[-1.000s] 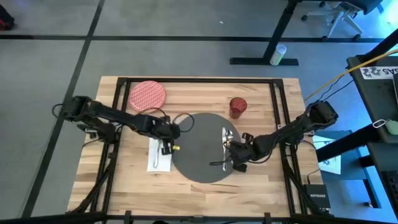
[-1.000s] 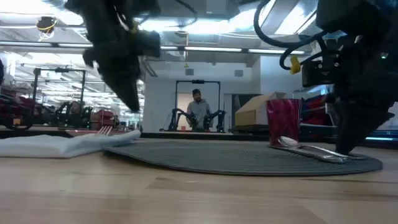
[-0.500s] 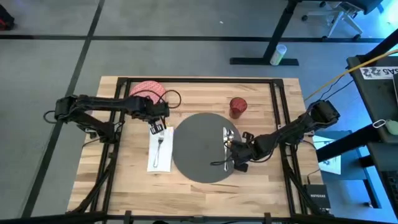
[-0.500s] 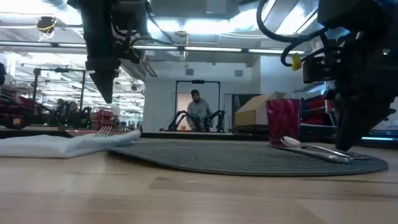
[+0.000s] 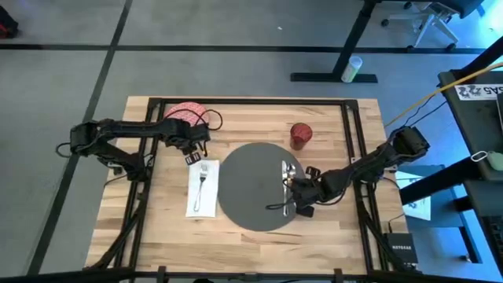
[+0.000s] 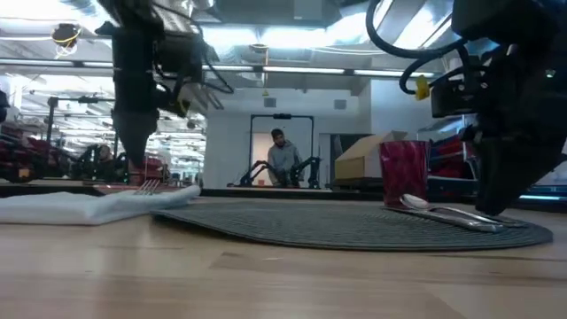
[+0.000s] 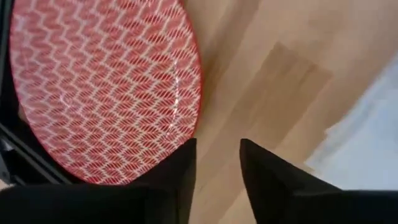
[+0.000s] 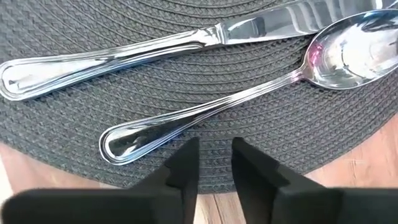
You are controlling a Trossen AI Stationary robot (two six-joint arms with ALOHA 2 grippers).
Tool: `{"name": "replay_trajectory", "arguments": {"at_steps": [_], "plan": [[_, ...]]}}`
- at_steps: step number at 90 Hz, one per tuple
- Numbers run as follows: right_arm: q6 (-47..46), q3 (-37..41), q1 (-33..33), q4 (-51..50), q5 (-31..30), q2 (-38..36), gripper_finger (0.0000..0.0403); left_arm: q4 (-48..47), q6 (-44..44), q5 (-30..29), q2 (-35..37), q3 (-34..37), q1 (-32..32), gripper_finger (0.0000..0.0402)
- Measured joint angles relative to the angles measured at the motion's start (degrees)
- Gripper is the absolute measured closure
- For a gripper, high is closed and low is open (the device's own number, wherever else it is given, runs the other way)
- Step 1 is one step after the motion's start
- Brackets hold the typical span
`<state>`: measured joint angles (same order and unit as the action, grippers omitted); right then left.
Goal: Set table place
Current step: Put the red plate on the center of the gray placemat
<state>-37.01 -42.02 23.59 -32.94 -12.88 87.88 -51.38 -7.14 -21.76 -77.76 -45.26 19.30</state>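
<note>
Red and patterned, the plate (image 5: 187,117) lies near the far left corner of the tabletop (image 5: 244,236), not yet on the grey mat (image 5: 258,185) that sits in the middle. Your left tool (image 5: 193,148) hangs just beside the plate's near rim, between the plate and the napkin (image 5: 201,189) with the fork (image 5: 203,174) on it; its fingers (image 7: 180,171) leave only a narrow gap and hold nothing.

I judge that the plate is the next thing to take. For this you should open the left tool wider, bring one finger under the rim and one over it, and close only when the rim is well inside. Lift it level and keep it away from the fork when you carry it toward the mat.

Your right tool (image 5: 299,191) waits low at the mat's right edge, narrow and empty, above the knife (image 8: 143,46) and spoon (image 8: 249,87). The cup (image 5: 300,135) stands beyond the mat's far right rim.
</note>
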Motion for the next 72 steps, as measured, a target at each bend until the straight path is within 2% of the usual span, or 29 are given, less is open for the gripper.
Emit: {"name": "replay_trajectory", "arguments": {"at_steps": [19, 42, 72], "plan": [[0.0, -0.1, 0.0, 0.0, 0.0, 0.0, 0.0308, 2.7, 0.4, 0.1, 0.0, 2.8, 0.0, 0.0249], [0.0, -0.1, 0.0, 0.1, -0.1, 0.0, 0.0307, 3.1, 0.8, -0.4, -0.3, 2.9, 1.9, 0.0233], [0.0, -0.1, 0.0, 0.1, -0.1, 0.0, 0.0307, 7.3, 5.7, -0.8, -7.5, 2.9, 4.8, 0.0230]]}}
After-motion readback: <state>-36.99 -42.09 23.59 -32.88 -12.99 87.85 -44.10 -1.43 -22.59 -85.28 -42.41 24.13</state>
